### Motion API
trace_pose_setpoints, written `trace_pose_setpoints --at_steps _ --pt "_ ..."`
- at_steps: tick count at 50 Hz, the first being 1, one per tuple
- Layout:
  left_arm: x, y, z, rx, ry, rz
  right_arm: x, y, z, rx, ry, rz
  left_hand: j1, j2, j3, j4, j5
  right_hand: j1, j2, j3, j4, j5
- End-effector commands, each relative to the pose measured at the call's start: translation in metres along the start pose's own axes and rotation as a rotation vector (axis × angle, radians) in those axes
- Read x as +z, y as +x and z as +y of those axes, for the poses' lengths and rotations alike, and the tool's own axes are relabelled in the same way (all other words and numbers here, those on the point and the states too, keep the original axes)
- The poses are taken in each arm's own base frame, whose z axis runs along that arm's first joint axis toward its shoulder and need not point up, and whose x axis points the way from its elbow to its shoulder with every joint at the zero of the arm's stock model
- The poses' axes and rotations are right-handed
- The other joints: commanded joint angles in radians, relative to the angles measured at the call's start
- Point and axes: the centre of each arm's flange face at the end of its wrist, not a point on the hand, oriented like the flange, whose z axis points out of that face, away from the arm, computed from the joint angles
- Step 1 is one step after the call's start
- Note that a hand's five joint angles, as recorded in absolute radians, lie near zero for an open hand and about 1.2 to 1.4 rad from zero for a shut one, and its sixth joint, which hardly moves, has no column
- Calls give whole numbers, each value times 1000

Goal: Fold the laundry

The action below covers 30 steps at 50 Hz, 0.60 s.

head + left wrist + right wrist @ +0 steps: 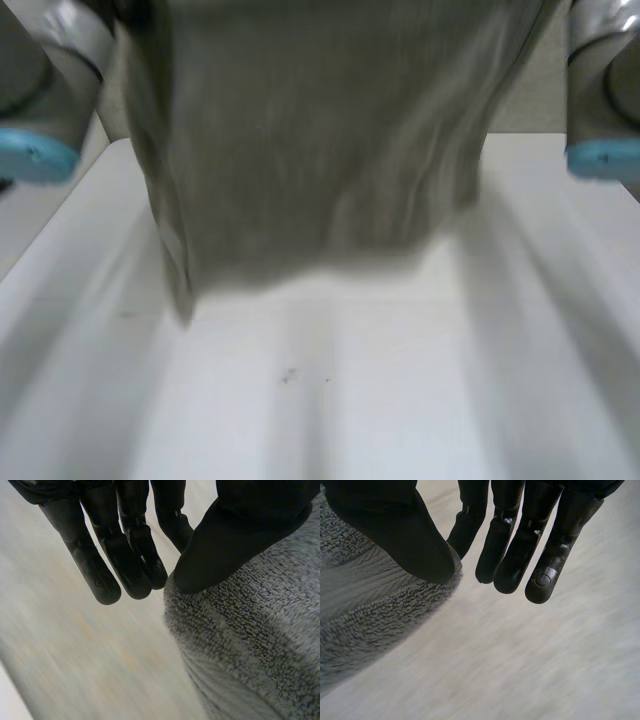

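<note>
Pinching grey towel [320, 150] by its top corners with left hand [125, 555] and right hand [515, 555], pressing a thumb onto each corner (fingers straight on both). Dangling it spread wide in the air over the white desk [400, 400], probably getting it flat and square for laying down and making the first fold.
</note>
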Motion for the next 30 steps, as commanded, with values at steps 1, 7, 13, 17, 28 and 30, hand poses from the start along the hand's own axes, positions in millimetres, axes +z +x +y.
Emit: trace_pose_setpoints --at_steps 1,7,13,17,28,30 --pt "-15 -18 -80 -12 263 -72 2 37 -54 31 194 129 212 179 180 179 187 419 219 209 205 233" --pt "-41 -2 -17 -43 46 -12 -29 7 -16 11 64 -40 212 179 180 179 187 419 219 209 205 233" --pt "-93 27 61 -70 -223 127 -92 -28 43 -2 -220 -299 212 179 180 179 187 419 219 209 205 233" --pt "-120 39 92 -90 -332 194 -134 -45 70 -1 -384 -432 212 179 180 179 187 419 219 209 205 233" --pt "-190 70 166 -129 -646 297 -211 -75 124 5 -663 -630 212 179 180 179 187 419 219 209 205 233" --pt "-195 70 167 -132 -660 301 -212 -74 124 5 -665 -630 212 179 180 179 187 419 219 209 205 233"
